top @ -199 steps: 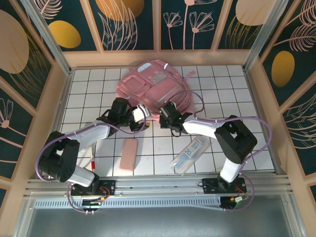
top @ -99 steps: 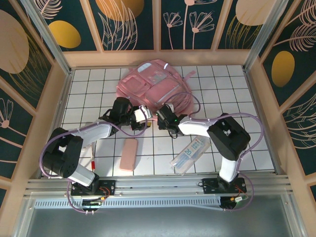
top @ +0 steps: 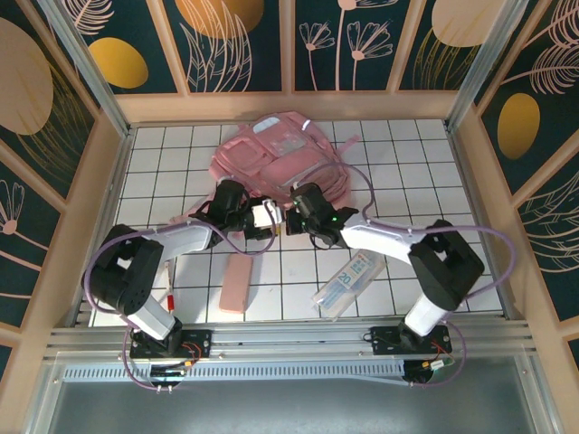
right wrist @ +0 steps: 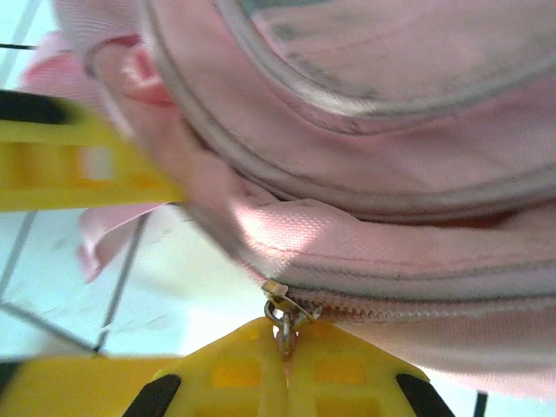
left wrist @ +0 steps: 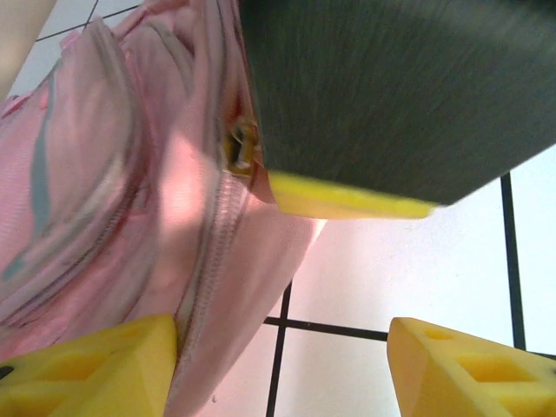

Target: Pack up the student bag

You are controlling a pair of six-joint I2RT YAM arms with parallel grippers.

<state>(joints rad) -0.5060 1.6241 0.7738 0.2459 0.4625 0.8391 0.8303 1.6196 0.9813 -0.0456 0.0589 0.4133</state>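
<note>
The student bag (top: 280, 154) is a large soft pink backpack lying at the back middle of the tiled table. Both grippers meet at its near edge. My right gripper (right wrist: 285, 347) (top: 297, 212) is shut on the metal zipper pull (right wrist: 282, 317) of the bag's closed zip. My left gripper (left wrist: 282, 373) (top: 267, 217) is open just to its left, with the bag's pink edge (left wrist: 217, 287) lying against its left finger (left wrist: 87, 369) and bare tile before the right finger (left wrist: 469, 369). The right gripper's dark body (left wrist: 391, 87) hangs close over the left wrist view.
A small pink pencil case (top: 237, 282) lies on the tiles near the front. A clear plastic case (top: 348, 283) lies to its right. A red pen (top: 169, 291) rests by the left arm's base. Wooden walls ring the table.
My right gripper has closed fully on the zipper pull. My left gripper has barely moved, still beside the right one at the bag's edge. The bag has shifted slightly.
</note>
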